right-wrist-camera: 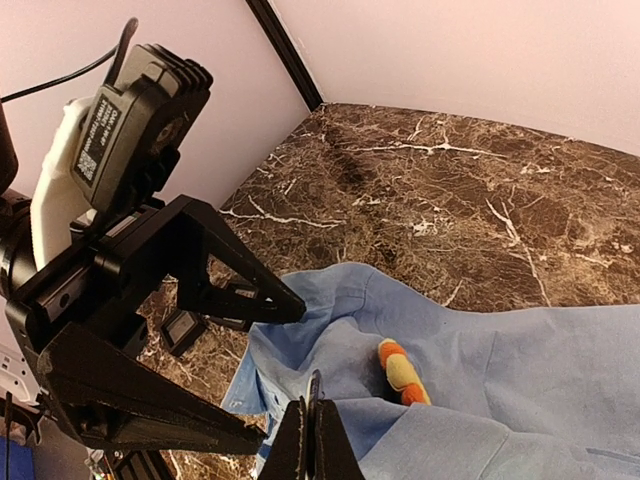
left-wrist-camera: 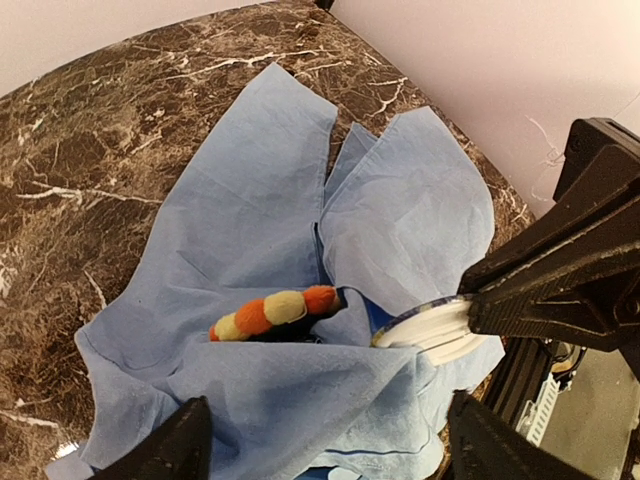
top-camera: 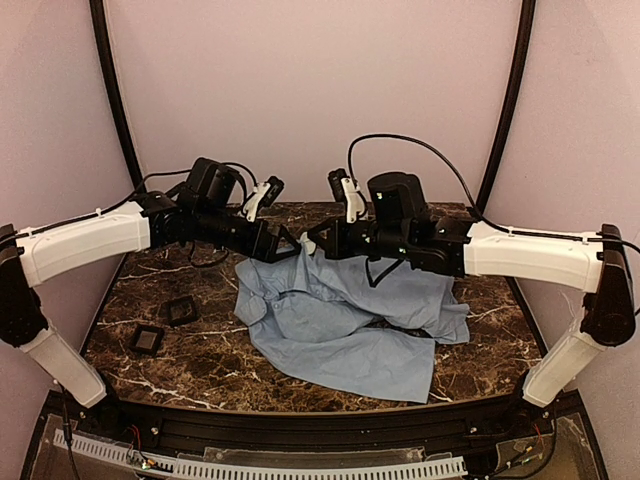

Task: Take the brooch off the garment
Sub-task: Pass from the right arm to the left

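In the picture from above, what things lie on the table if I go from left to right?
The nearer small black square pad, the farther small black square pad, then the crumpled light blue fabric shirt.

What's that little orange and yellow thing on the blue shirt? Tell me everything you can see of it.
It is the brooch, seen edge-on: a row of soft-looking rounded petals, yellow, orange and red, with something dark beneath. It sits tilted in a crease of the blue shirt, touching only fabric. Its centre and pin are hidden.
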